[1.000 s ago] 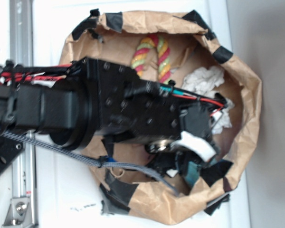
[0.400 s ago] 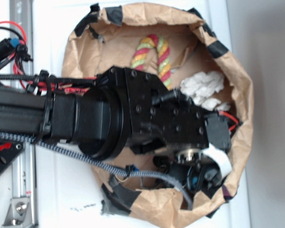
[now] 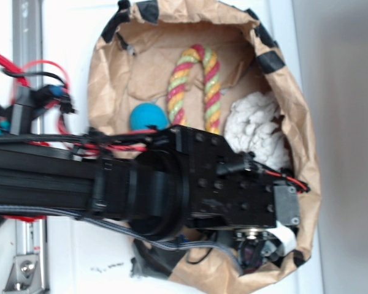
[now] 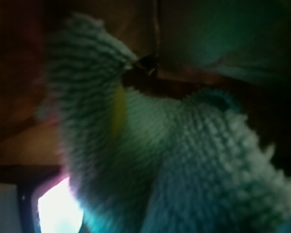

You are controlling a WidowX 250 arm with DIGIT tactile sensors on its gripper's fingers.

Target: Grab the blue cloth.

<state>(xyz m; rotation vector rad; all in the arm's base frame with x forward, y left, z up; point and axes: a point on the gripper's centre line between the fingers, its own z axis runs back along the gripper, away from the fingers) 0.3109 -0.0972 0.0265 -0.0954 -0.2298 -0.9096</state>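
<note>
Blue cloth [image 4: 184, 160] fills wrist view | hand [image 3: 257, 250] low in bag [image 3: 306, 153] | spread or pinched: cannot tell

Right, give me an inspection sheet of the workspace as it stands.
Surface: crumpled brown paper bag, rim patched with black tape, lying on a white table.
Job's things: blue cloth fills the wrist view, fuzzy, very close; hidden under the arm in the exterior view.
Clutter: blue ball, striped rope toy, white cloth, all inside the bag.
Grippers: gripper low at the bag's near rim, jaws hidden; cannot tell whether open or shut.
Cables: red and black wires along the arm; a grey braided cable below it.
Surroundings: metal rail at the left edge.
</note>
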